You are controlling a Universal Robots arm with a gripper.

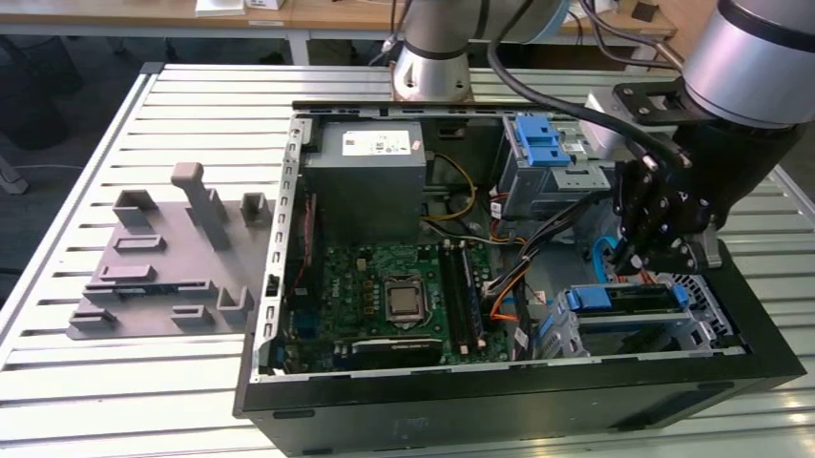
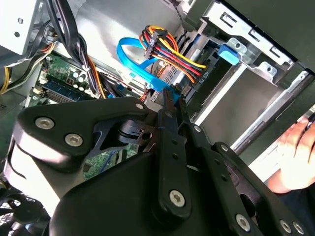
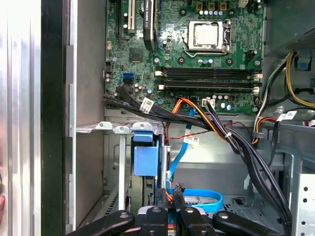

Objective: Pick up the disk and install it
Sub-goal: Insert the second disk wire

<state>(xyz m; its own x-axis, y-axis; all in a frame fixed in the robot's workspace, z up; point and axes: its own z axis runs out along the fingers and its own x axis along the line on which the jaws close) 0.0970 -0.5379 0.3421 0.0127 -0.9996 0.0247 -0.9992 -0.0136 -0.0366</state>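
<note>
Disk (image 1: 627, 298) just below end effector (image 1: 647, 267).

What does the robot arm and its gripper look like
The arm is silver-grey metal with rounded joints and black cables along it. The gripper is black, built of flat linkage bars joined by silver screws, ending in two slim black fingers.
</note>
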